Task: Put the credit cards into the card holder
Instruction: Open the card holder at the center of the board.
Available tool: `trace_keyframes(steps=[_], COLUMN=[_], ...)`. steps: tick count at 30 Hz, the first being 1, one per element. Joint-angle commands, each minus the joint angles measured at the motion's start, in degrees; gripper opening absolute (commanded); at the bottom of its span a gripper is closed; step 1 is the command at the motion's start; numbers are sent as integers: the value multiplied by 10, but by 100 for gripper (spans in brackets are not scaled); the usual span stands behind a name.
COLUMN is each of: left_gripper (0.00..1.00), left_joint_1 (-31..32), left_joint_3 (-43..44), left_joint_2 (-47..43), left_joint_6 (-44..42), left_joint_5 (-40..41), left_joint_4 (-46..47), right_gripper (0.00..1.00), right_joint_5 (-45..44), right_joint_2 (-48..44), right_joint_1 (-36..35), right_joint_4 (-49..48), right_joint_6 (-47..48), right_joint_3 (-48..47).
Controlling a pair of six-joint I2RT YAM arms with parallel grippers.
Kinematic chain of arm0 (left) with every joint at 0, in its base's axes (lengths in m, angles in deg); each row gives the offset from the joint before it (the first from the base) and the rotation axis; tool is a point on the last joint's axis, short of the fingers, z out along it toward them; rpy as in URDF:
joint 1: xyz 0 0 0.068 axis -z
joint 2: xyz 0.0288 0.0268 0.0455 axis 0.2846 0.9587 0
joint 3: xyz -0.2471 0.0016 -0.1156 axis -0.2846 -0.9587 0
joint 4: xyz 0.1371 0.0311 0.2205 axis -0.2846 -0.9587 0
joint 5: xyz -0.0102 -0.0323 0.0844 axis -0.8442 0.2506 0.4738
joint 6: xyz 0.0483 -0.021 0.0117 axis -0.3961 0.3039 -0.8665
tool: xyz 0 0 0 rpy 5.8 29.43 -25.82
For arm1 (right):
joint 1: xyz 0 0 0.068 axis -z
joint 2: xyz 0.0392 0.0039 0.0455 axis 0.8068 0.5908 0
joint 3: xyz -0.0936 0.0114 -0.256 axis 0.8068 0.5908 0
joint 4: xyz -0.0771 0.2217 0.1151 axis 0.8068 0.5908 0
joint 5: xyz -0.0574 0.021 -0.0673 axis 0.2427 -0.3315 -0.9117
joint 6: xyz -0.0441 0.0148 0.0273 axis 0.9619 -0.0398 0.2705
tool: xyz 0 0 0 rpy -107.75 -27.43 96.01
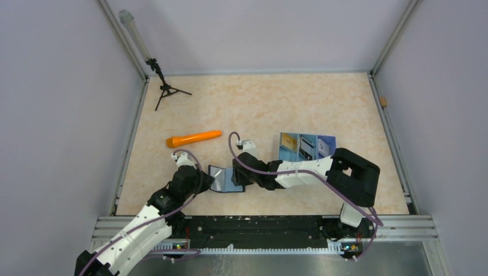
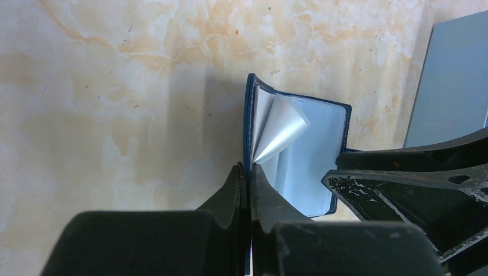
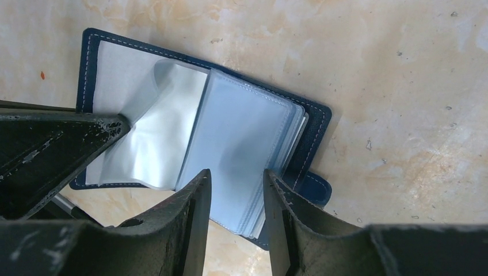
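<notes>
Left gripper (image 2: pixel 247 172) is clamped on the nine o'clock cover of the wallet (image 1: pixel 223 179), apparently to keep it open near the six o'clock edge of the table (image 1: pixel 259 103). Right gripper (image 3: pixel 237 178), fingers apart, straddles the clear sleeves (image 3: pixel 241 132), while the cards (image 1: pixel 307 146) lie at two o'clock.

A small navy-blue card holder (image 1: pixel 225 179) is lying open on the desk (image 1: pixel 259 103), showing a pale blue lining and a stack of clear plastic sleeves, with one sleeve curling loose. Its left cover is standing up on edge, pinched between the left fingers (image 2: pixel 230 192), while its right cover is lying flat. What seem to be the credit cards (image 1: pixel 306 146) are lying in a row behind it to the right, too small to make out.
</notes>
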Motion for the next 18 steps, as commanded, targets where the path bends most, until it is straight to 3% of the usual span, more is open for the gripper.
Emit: trace_keyframes(steps=[1,11,18], left_gripper=[0,0,0], left_joint_1=[1,0,0], left_joint_3=[-3,-5,-3], left_joint_2=[0,1,16], left_joint_6=[-4,-5,-5], left_joint_5=[6,4,5], left_joint_4=[-9,-6,4], right_gripper=[38,38,38], right_joint_5=[1,32,92], right_joint_2=[9,28,35], right_joint_1=[7,16,31], right_joint_4=[-19,-57,-159], right_joint_6=[-11,-32,-84], right_joint_3=[5,22,71])
